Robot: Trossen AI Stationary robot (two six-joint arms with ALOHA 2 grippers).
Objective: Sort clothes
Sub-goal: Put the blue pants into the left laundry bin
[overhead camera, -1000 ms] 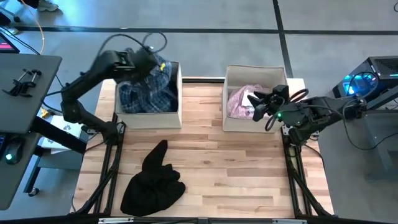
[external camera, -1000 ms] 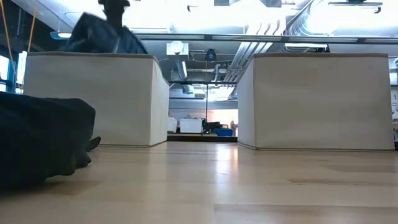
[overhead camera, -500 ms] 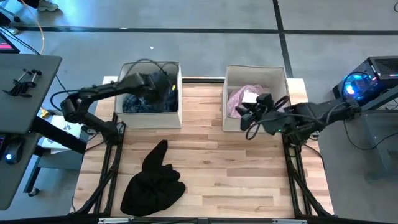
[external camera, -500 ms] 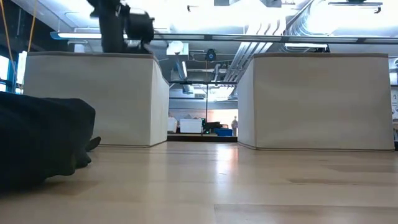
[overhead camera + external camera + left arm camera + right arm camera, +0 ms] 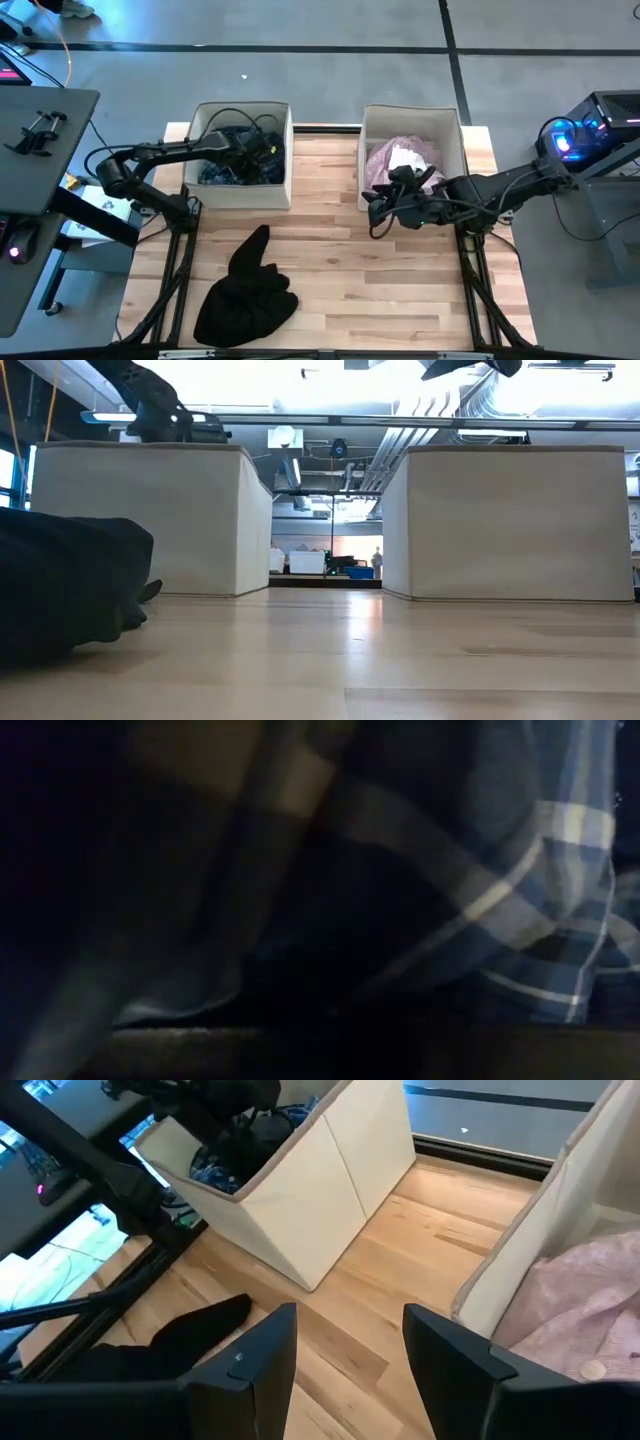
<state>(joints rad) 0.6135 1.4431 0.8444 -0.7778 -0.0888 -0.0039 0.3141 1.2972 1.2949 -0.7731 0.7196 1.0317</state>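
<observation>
**Currently: both grippers at the bins, black garment on the counter**

High view. Left gripper (image 5: 243,150) sunk in the left bin (image 5: 282,185), among the blue-white plaid shirt (image 5: 225,170); whether its fingers are parted cannot be told. Right gripper (image 5: 378,207) at the front corner of the right bin (image 5: 362,150), the pale pink shirt (image 5: 390,160) just behind it. Black garment (image 5: 248,290) heaped on the counter (image 5: 380,290), well forward of both grippers.

Low view. Black garment (image 5: 65,588) beside the left bin (image 5: 150,520).

Left wrist view. Plaid shirt (image 5: 500,890) pressed close against the camera.

Right wrist view. Right gripper (image 5: 345,1355) with fingers spread, holding nothing; pink shirt (image 5: 590,1310) beside it.
</observation>
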